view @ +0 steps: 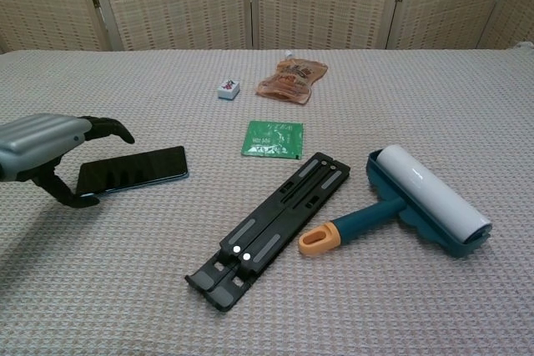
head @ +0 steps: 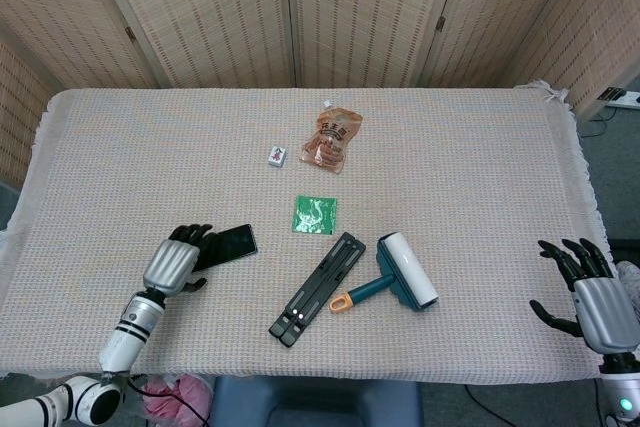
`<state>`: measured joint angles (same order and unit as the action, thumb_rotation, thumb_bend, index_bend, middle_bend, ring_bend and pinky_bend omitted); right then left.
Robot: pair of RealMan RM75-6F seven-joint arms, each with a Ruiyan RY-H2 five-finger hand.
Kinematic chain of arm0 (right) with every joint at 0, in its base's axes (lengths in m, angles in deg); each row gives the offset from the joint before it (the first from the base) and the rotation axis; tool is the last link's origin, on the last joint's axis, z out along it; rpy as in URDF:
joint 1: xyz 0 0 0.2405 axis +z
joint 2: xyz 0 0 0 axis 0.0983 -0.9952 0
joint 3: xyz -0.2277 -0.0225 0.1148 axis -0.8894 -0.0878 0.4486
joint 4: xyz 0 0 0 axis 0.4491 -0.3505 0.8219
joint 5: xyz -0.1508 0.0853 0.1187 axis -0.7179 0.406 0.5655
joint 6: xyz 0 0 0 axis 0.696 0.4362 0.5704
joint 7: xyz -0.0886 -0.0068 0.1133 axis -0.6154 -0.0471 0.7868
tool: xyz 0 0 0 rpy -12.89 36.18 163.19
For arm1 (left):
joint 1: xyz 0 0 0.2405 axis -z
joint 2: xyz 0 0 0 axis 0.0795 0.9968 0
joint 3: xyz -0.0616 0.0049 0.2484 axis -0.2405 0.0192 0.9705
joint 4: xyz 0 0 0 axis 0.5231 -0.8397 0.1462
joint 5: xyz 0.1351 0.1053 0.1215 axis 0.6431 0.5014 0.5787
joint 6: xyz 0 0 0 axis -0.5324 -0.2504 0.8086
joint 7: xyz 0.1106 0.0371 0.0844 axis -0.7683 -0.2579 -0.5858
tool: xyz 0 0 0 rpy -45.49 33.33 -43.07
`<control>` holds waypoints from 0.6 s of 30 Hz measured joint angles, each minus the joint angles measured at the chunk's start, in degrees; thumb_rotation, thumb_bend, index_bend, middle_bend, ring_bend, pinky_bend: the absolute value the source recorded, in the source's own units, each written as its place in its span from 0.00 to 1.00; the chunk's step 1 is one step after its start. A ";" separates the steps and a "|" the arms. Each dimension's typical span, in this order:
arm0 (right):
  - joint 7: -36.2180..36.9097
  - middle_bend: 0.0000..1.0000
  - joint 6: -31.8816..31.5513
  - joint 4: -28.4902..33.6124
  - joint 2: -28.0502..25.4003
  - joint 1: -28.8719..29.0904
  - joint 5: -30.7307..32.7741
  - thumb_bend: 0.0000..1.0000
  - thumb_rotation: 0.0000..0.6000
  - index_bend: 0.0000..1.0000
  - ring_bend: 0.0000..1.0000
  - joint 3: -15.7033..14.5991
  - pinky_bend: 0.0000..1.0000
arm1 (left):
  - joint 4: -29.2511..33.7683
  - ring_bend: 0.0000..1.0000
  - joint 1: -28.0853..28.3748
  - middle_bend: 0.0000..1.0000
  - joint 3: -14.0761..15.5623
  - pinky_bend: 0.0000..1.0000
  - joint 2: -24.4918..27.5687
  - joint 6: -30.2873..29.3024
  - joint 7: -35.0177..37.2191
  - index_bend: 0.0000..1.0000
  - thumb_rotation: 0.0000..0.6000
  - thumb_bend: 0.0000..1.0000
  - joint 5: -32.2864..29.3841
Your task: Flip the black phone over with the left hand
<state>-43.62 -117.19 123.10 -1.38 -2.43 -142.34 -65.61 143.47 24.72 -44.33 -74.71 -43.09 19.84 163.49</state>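
The black phone lies flat on the woven tablecloth, screen up, left of centre. My left hand hovers over the phone's left end with its fingers spread and its thumb low by the near edge. It holds nothing, and I cannot tell whether it touches the phone. At the table's right front corner my right hand is open with fingers apart, far from the phone.
A black folding stand and a teal lint roller lie right of the phone. A green packet, a small tile and a brown pouch lie farther back. The table's front edge is close behind my left hand.
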 measured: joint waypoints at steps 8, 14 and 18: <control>-0.08 0.28 -0.10 0.11 -0.07 -0.22 0.17 0.15 1.00 0.16 0.14 -0.04 0.08 | -4.77 0.14 1.12 0.15 -0.10 0.18 -2.73 0.88 0.10 0.20 1.00 0.22 -1.85; -0.28 0.29 -0.13 0.30 -0.15 -0.27 0.13 0.15 1.00 0.16 0.14 -0.04 0.08 | -7.76 0.14 1.64 0.15 -0.49 0.18 -4.17 1.22 1.25 0.20 1.00 0.22 -3.23; -0.48 0.29 -0.02 0.48 -0.26 -0.27 0.20 0.15 1.00 0.16 0.14 -0.03 0.08 | -8.44 0.14 1.81 0.15 -0.76 0.18 -4.32 1.02 1.96 0.20 1.00 0.22 -3.73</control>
<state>-44.09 -117.21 123.57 -1.64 -2.69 -142.14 -65.64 135.03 26.53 -45.09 -79.03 -42.08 21.80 159.76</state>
